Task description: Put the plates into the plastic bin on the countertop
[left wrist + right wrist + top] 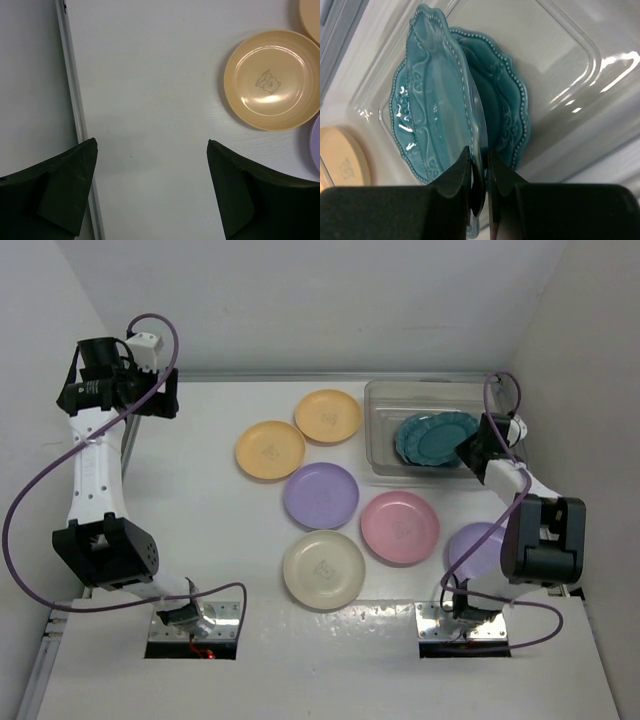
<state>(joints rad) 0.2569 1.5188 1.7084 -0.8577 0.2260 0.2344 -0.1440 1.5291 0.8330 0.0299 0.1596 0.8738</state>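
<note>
**Teal plate pinched over the bin**

My right gripper (479, 155) pinches the rim of a scalloped teal plate (435, 115). It stands tilted on edge just ahead of my fingers, over the clear plastic bin (570, 55). A second teal plate (507, 110) lies flat in the bin behind it. My left gripper (152, 145) is spread wide above the countertop (150, 75), with a yellow-orange plate (272, 80) ahead to its right.
</note>
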